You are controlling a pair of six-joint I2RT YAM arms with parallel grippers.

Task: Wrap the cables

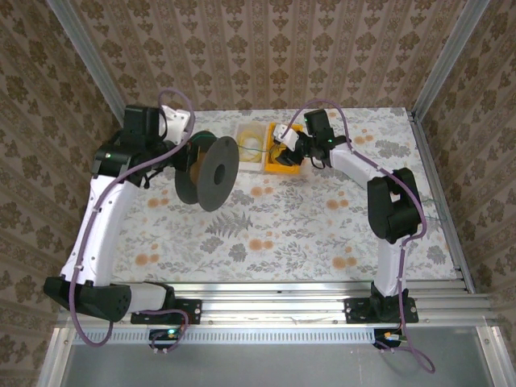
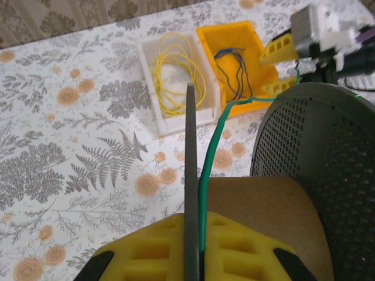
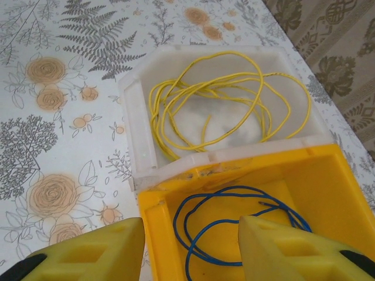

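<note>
Left tool (image 2: 198, 254), closest to its wrist lens, is pressing its yellow fingers together on the thin edge of a black spool (image 2: 328, 170). A green cable (image 2: 214, 152) is running down beside that edge into the same seam. From there the green cable is climbing toward 12 o'clock, then bending toward 2 o'clock across the front of a yellow bin (image 2: 228, 26) and ending near the right tool (image 3: 190, 234); whether it is touching those fingers cannot be told. In the right wrist view, the right tool is hovering above the yellow bin with its fingers standing apart and nothing between them. Inside that bin a blue cable (image 3: 240, 188) is lying in a loose loop. Touching the bin on its 12 o'clock side, a white bin (image 3: 132, 117) is holding a loosely coiled yellow cable (image 3: 205, 86). Seen from above, both bins are sitting at 12 o'clock on the flower-patterned desk (image 1: 266, 234), and the spool is at 10 o'clock.
</note>
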